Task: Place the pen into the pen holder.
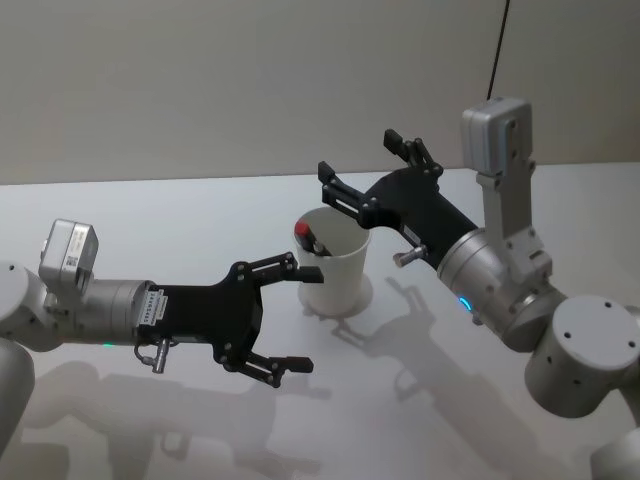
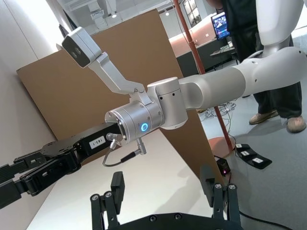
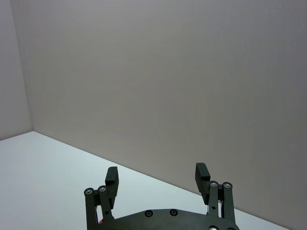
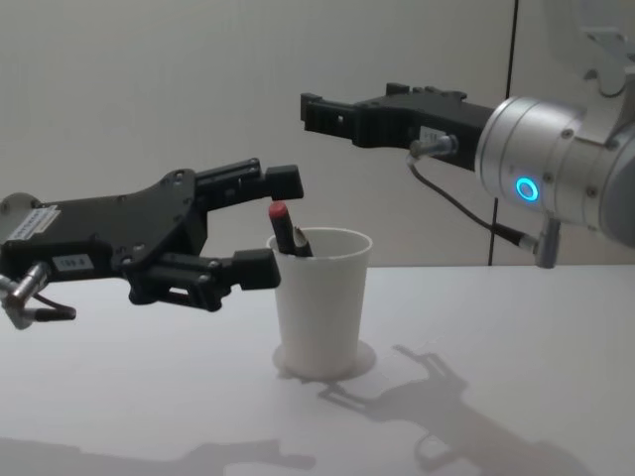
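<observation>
The pen holder (image 1: 338, 272) (image 4: 319, 307), a white paper cup on a thin round base, stands upright mid-table. The pen (image 1: 306, 236) (image 4: 285, 226), dark with a red cap, leans inside it with its top above the rim. My left gripper (image 1: 302, 318) (image 4: 274, 224) (image 2: 162, 179) is open just left of the cup, one fingertip close to the rim, nothing between its fingers. Open too, my right gripper (image 1: 358, 155) (image 4: 312, 109) (image 3: 157, 172) hovers above and slightly behind the cup, holding nothing. In the left wrist view the right gripper (image 2: 17, 175) shows at the edge.
The white table (image 1: 180, 210) is bare around the cup, with a plain wall behind it. The left wrist view looks out at a brown board (image 2: 124, 62) and a red pole (image 2: 192, 52) in the room beyond.
</observation>
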`<state>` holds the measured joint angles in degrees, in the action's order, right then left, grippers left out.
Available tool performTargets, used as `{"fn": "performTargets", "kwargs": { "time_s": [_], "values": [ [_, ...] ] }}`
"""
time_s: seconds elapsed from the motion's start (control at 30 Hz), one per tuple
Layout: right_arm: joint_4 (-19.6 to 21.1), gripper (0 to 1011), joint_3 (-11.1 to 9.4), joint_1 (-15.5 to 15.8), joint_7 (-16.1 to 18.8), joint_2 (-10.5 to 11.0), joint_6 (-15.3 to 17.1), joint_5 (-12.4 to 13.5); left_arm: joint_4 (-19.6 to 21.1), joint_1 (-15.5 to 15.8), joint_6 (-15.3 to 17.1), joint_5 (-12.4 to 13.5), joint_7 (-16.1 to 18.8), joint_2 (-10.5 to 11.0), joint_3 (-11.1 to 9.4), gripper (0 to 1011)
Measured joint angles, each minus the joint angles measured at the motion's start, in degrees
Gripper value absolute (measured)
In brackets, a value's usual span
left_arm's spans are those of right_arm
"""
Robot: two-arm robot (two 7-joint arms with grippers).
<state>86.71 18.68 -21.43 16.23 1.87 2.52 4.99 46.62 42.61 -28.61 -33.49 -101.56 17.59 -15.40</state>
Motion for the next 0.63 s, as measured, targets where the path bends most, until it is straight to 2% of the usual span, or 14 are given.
{"fn": "performTargets", "kwargs": {
  "time_s": [0.63],
  "values": [
    [0.17,1002,0.00,0.08,-0.09,0.08,-0.09,0.06,0.00,0.00,0.00,0.00,0.00,0.00,0.00,1004]
  ]
}}
